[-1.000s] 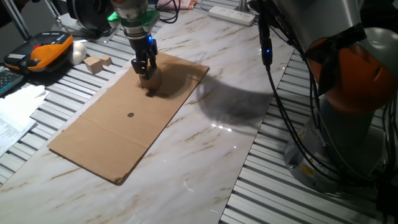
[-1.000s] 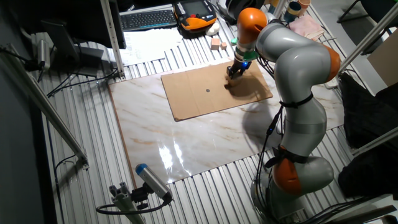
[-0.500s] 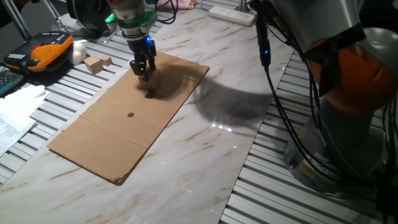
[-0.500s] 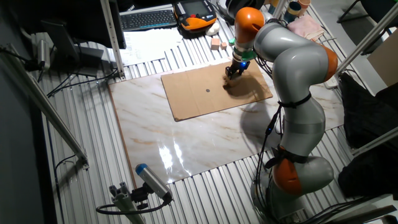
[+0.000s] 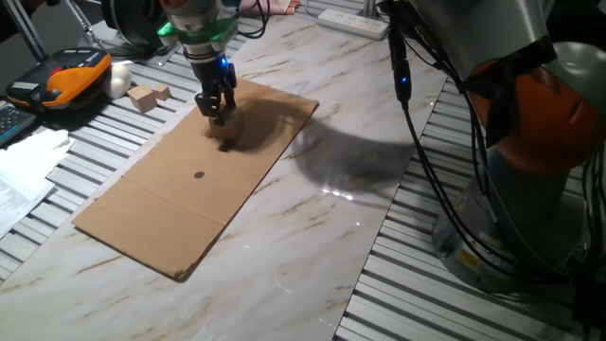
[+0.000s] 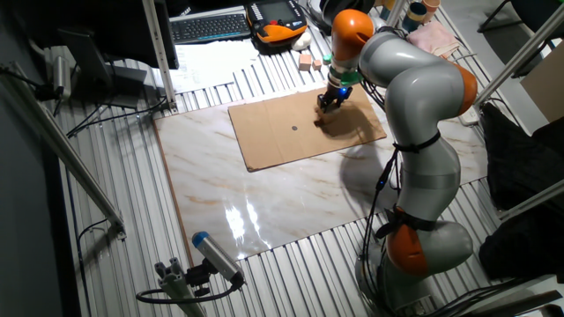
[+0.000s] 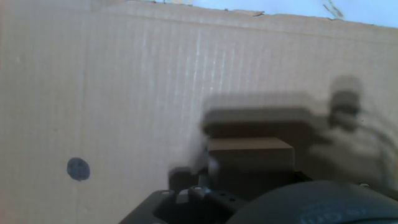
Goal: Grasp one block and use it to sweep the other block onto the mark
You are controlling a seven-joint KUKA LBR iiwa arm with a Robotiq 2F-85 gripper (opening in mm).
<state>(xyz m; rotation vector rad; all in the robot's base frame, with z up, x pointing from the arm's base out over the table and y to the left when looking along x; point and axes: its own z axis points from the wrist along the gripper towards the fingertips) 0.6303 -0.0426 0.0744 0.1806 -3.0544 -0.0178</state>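
My gripper (image 5: 217,113) stands upright over the far end of the brown cardboard (image 5: 151,208), also seen in the other fixed view (image 6: 324,103). In the hand view it (image 7: 249,171) is shut on a tan wooden block (image 7: 250,152). Just beyond that block is a blurred brown block-like form (image 7: 260,116); I cannot tell whether it is the other block or a shadow. The fixed views hide it in the arm's shadow. The mark (image 5: 199,174) is a dark dot in the middle of the cardboard, apart from the gripper, also in the other fixed view (image 6: 294,128) and the hand view (image 7: 78,168).
Two small wooden pieces (image 5: 147,96) lie on the slats beyond the cardboard (image 6: 307,61). An orange device (image 5: 71,76), papers (image 5: 24,170) and a keyboard (image 6: 210,26) lie at the far side. A power strip (image 5: 352,21) and the arm's base (image 5: 530,199) are to the right.
The gripper has shifted slightly along the cardboard's far end, away from the arm's base, with the block at its tips. The mark and cardboard have not moved.
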